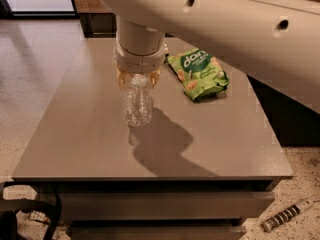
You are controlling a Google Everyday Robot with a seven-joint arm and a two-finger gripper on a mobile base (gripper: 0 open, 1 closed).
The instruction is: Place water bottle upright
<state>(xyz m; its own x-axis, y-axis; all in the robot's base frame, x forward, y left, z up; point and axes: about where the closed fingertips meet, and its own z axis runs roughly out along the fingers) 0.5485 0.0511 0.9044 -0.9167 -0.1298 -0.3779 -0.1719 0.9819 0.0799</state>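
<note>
From the camera view, the big cream-coloured arm point(235, 29) sweeps in from the upper right and turns straight down over the grey bench point(80, 134). Its round wrist point(140, 49) points at the bench top. Below the wrist sits the gripper point(138, 82), over the back-middle part of the bench. Its amber, see-through fingers point(123, 80) are closed in on either side of the top of the water bottle point(137, 108), pinching it there.

The water bottle hangs from the gripper, and its clear ribbed body catches the light. The neck and cap are tucked up between the fingers and hidden from where I stand. I cannot tell whether the base is resting on the bench surface or is above it. A dark shadow point(162, 146) of the arm and bottle spreads over the bench from the foot of the bottle toward the front right.

To the right of the gripper, and clear of the bottle, a green snack bag point(199, 74) lies flat on the bench, partly under the arm.

Beyond the bench is pale speckled floor point(30, 74). At the lower right a striped, stick-like object point(286, 216) lies on it.
</note>
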